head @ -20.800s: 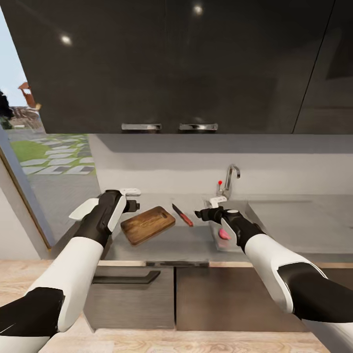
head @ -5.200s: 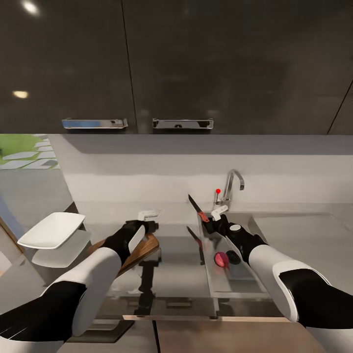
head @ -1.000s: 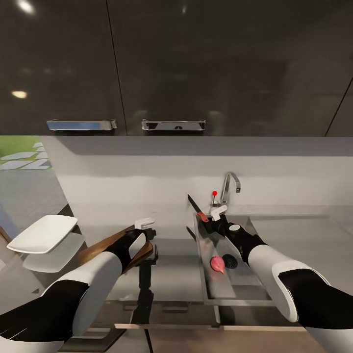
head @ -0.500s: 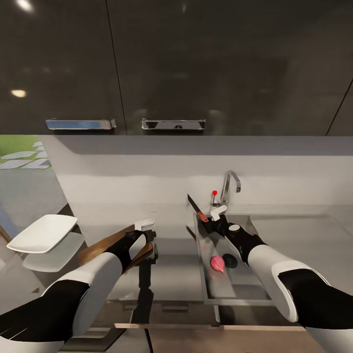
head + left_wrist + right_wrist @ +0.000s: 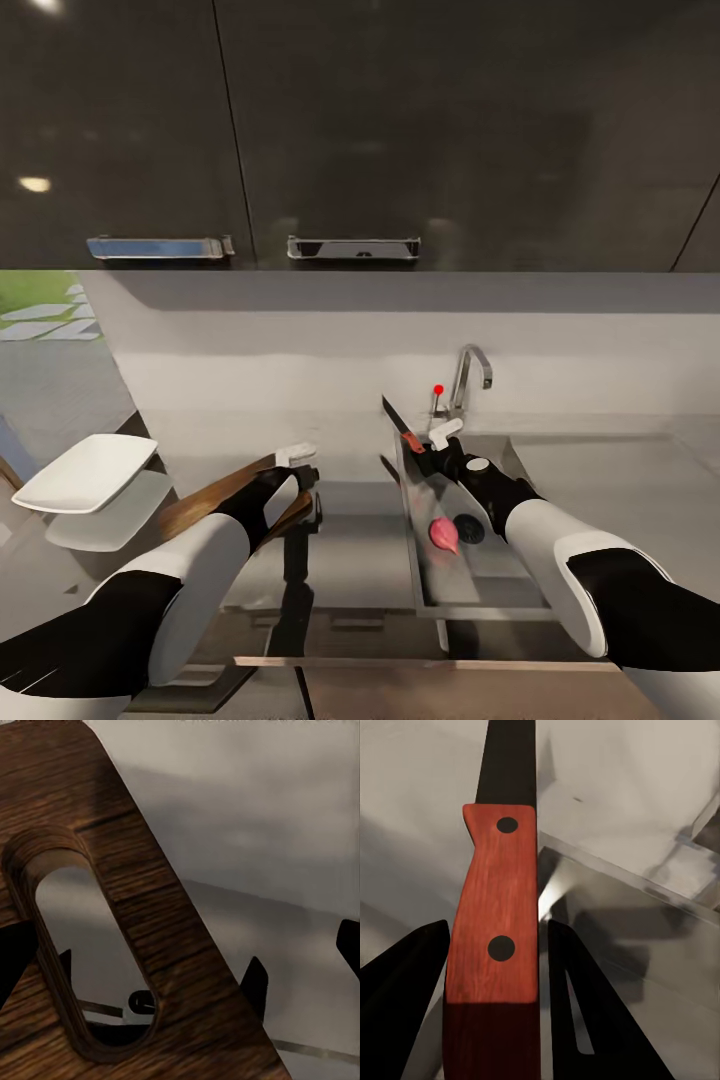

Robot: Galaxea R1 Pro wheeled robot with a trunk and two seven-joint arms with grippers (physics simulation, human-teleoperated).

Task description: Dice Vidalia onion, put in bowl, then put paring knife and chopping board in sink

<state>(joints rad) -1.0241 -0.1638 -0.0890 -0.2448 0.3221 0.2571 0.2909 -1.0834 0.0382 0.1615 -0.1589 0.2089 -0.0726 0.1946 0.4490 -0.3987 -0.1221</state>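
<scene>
Your left gripper [image 5: 297,468] is open over the chopping board [image 5: 215,492], forearm angled inward. Your right gripper [image 5: 428,452] grips the paring knife [image 5: 401,428], blade up.

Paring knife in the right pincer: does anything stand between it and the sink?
Nothing visible does. The paring knife is held at the sink's left rim by the right pincer; the basin below holds only a pinkish onion beside the drain.

Head camera overlooks the sink [image 5: 480,590]; wrist cameras sit close.
</scene>
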